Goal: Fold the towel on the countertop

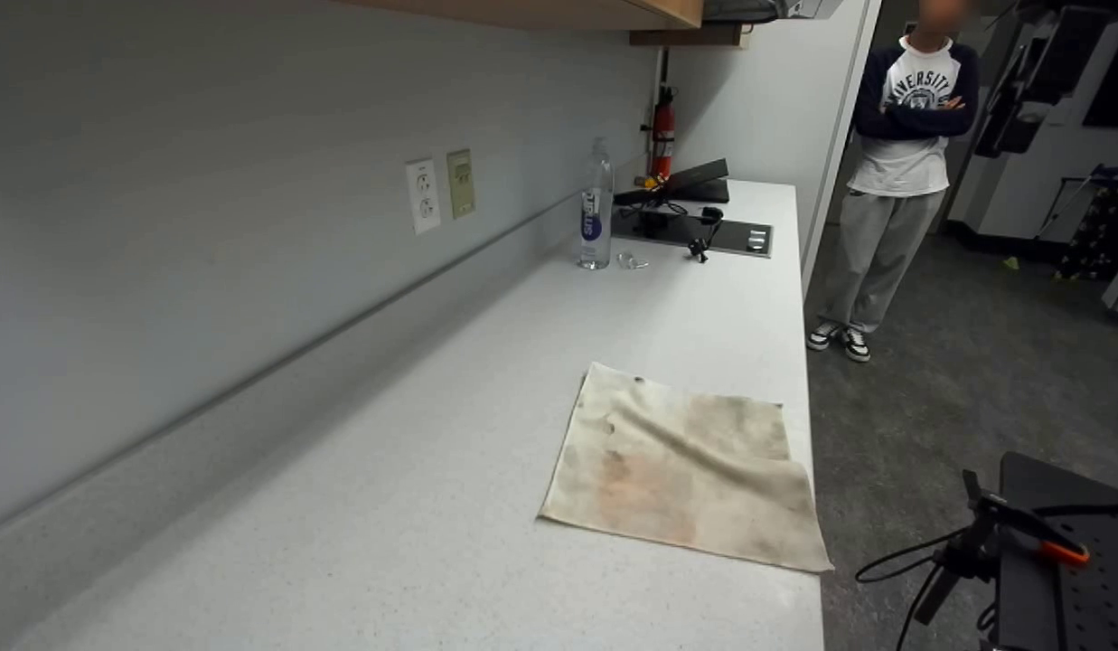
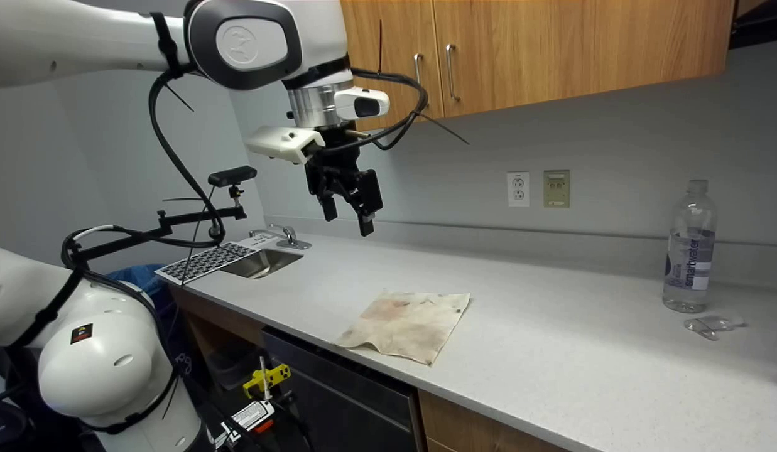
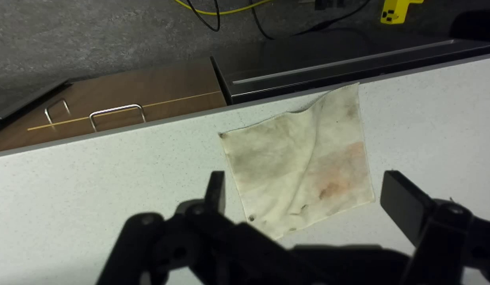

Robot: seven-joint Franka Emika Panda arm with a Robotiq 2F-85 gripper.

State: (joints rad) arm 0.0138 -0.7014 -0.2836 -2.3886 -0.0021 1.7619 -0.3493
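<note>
Kitchen area by fittings: long speckled countertop [image 2: 551,326], sink [image 2: 269,260] with faucet [image 2: 290,236], black cooktop [image 1: 736,237], wooden wall cabinets [image 2: 545,53] with metal handles [image 2: 451,72]. Lab signs too: robot arm [image 2: 250,47] beside countertop, camera [image 2: 232,176] on jointed bracket [image 2: 196,218], black-and-white patterned board [image 2: 207,261] next to sink, red fire extinguisher [image 1: 663,136] past cooktop.

Pale countertop [image 1: 387,506], creased towel [image 1: 676,479] spread out, bottle [image 1: 596,212] upright

Towel [image 2: 412,323] on countertop [image 2: 551,351], between sink [image 2: 279,261] and bottle [image 2: 690,251], fingers [image 2: 369,193] above countertop, outlet [image 2: 518,189] on wall [image 2: 620,157] behind
</note>
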